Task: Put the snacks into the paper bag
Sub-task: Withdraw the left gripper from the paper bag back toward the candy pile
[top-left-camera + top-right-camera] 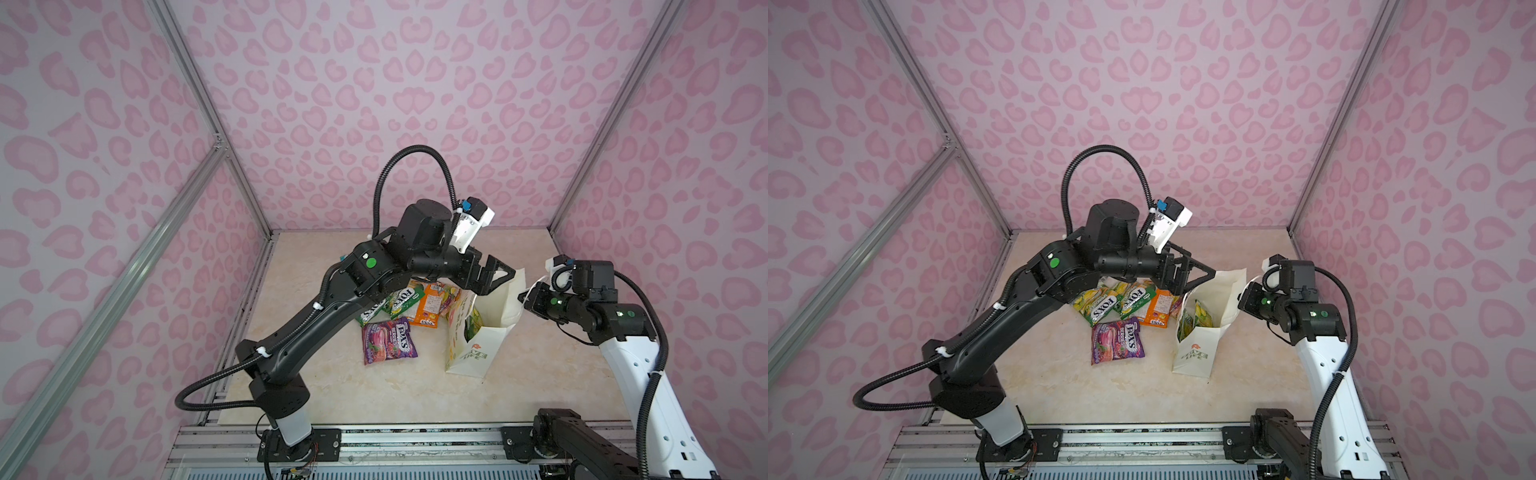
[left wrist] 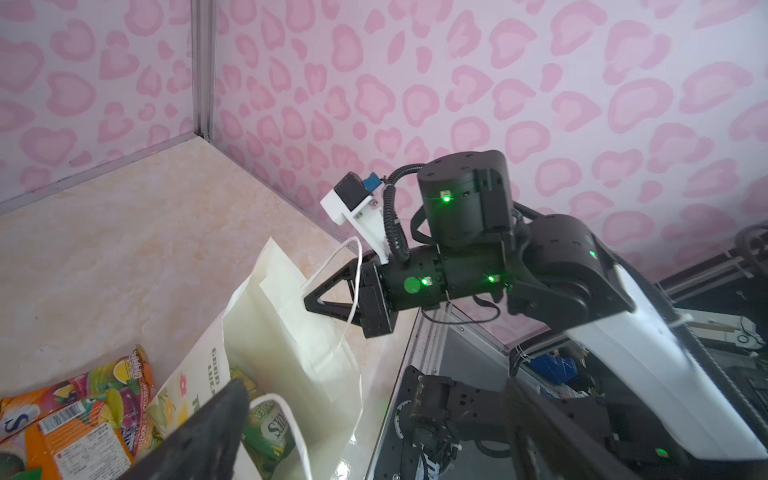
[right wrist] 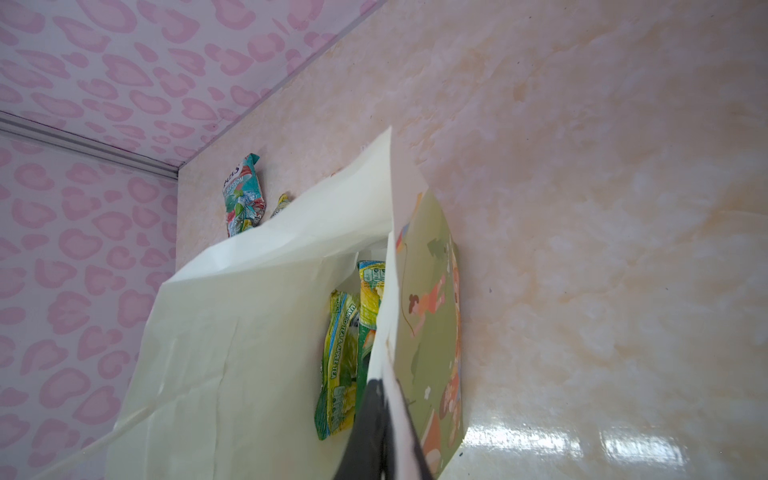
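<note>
Your right claw (image 2: 309,297) is clamped on the floppy rim of the upright white paper bag (image 1: 469,353) and your left claw (image 1: 496,277) is apart at its mouth, so pinch the light-looking, slippery glossy candy pouches (image 1: 388,341) lying alongside on the worktop by an edge.

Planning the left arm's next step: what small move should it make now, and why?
Probably lift the left gripper away from the paper bag toward the orange pouch lying near it. Its jaws stand open and empty over the bag mouth, green pouches already sit inside, the right gripper pinches the bag's wall open, and others, like the purple pouch, lie on the table.
</note>
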Controlling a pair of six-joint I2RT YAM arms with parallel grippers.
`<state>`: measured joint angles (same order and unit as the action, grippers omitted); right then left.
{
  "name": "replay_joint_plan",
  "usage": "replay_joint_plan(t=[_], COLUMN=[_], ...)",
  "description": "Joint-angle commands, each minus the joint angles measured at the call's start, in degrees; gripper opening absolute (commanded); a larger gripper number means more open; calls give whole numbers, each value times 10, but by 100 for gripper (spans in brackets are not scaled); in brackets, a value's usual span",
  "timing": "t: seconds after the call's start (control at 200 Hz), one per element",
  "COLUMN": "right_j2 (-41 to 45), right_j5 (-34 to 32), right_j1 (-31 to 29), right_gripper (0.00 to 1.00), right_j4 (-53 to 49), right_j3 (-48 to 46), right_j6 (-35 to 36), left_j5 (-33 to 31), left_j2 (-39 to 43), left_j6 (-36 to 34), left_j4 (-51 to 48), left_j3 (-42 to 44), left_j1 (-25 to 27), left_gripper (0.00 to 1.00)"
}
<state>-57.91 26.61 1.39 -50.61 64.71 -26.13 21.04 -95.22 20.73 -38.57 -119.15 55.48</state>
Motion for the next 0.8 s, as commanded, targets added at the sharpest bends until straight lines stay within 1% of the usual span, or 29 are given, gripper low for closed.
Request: replay_joint_plan(t=[0.0,0.07,0.155,0.205,0.235,0.245,0.305,0.325,0.365,0.45,0.495,0.585,0.705,0.735,0.795], right_j2=[-5,-5,-1,1,1,1,3,3,1,-2,-1,4,21,23,23], right_j5=[0,5,8,4,0,-1,-5,-7,-10,-26,-41,-70,-138,-148,-157], right_j1=[-1,0,0,-1,-1,-1,-1,-1,-2,-6,-6,-7,-5,-6,-5], right_gripper=[0,0,0,7,11,14,22,26,29,32,35,39,47,47,48], right_j4=[13,10,3,-3,-7,-9,-16,-20,-28,-44,-53,-72,-93,-98,-110], right_j3=[-2,4,13,16,18,19,23,25,29,45,54,68,87,91,106], right_j6=[-2,-3,-3,-5,-7,-7,-8,-8,-6,-5,-6,-8,-13,-13,-12], left_j5=[-10,-58,-117,-137,-142,-142,-139,-138,-138,-146,-153,-161,-176,-181,-189], left_j2=[66,116,160,176,184,187,203,208,217,232,240,258,288,296,313], left_j6=[-4,3,7,13,18,21,33,36,41,45,45,46,44,43,45], left_j4=[83,104,104,98,95,95,98,99,103,101,98,95,88,86,79], left_j3=[77,140,197,227,242,248,281,292,310,342,356,383,415,418,448], left_j1=[-11,-23,-46,-63,-74,-78,-97,-102,-110,-122,-126,-134,-145,-147,-154], left_gripper=[97,98,98,98,98,98,98,98,98,98,98,98,97,98,98])
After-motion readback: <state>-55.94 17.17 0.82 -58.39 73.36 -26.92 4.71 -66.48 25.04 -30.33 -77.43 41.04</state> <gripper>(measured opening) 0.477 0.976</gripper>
